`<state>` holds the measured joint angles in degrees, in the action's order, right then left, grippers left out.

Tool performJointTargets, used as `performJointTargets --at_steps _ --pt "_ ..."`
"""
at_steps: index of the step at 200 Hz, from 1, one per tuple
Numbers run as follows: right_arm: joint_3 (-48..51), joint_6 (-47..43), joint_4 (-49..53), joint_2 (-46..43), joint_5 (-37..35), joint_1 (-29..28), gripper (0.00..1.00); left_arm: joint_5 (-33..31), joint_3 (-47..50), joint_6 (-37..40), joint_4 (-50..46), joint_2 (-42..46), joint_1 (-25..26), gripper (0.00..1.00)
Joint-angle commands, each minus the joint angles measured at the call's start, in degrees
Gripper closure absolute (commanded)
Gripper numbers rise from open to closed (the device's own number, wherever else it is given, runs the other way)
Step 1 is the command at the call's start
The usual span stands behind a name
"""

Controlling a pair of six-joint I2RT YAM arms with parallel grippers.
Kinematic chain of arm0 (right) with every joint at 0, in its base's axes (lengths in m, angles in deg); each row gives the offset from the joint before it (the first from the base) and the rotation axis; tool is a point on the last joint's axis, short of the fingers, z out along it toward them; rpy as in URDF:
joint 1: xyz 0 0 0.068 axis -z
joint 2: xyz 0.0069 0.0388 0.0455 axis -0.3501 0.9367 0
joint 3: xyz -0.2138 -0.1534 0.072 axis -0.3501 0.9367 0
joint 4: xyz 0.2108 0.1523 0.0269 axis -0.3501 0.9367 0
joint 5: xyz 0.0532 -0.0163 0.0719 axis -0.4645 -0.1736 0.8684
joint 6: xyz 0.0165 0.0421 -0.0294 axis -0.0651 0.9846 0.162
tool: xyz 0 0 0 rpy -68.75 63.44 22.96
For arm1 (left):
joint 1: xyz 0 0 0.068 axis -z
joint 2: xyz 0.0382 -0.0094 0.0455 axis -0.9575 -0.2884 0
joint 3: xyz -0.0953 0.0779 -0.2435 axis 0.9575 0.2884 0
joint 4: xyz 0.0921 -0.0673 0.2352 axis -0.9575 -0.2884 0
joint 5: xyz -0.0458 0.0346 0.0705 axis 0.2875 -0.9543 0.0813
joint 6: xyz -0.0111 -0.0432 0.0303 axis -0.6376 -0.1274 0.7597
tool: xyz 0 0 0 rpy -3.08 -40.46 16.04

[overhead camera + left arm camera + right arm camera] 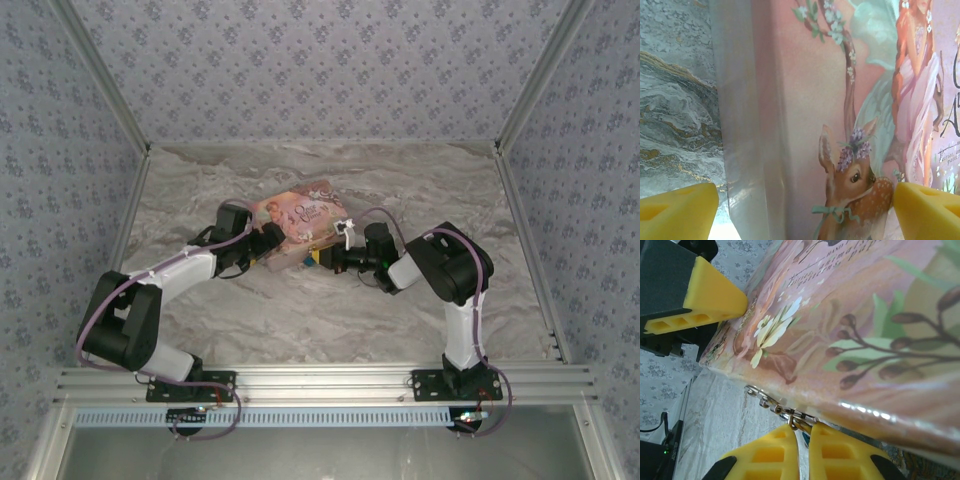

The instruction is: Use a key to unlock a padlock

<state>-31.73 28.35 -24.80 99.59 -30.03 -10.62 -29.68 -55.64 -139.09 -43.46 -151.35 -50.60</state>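
Note:
The pink illustrated box [300, 212] lies on the marble table top. My right gripper [328, 256] is at the box's near edge. In the right wrist view, this gripper [804, 427] is shut, pinching silvery metal under the edge of the box [865, 315]. A sliver of the blue padlock [806, 438] shows in the narrow gap between the fingers. The padlock [316, 257] is a small blue spot in the top view. The key is hidden. My left gripper [266, 240] is open at the box's left end. One of its fingertips [715, 295] touches the box's corner.
A silvery linked clasp [771, 405] runs along the box's underside towards the pinch. In the left wrist view the box [805, 100] lies between the spread yellow fingers [677, 210]. Patterned walls close in the table [330, 320] on three sides.

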Motion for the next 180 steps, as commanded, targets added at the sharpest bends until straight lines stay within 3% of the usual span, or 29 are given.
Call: performJointTargets --at_steps 1,29,123,180 --pt "-0.9 0.7 -3.8 -0.4 0.4 -0.4 0.94 0.0 2.0 0.3 -3.4 -0.3 0.6 0.10" --pt "-0.1 1.3 -4.2 -0.5 -0.5 0.3 1.00 -0.4 2.4 0.3 -3.3 -0.1 0.7 0.10" --pt "2.6 3.9 -6.1 -3.1 -4.1 2.0 1.00 -0.7 4.5 -1.0 -2.9 1.3 1.0 0.10" --pt "3.4 10.4 -10.1 -3.1 -6.0 2.5 1.00 -1.3 6.6 -3.2 -2.7 3.4 2.9 0.10"
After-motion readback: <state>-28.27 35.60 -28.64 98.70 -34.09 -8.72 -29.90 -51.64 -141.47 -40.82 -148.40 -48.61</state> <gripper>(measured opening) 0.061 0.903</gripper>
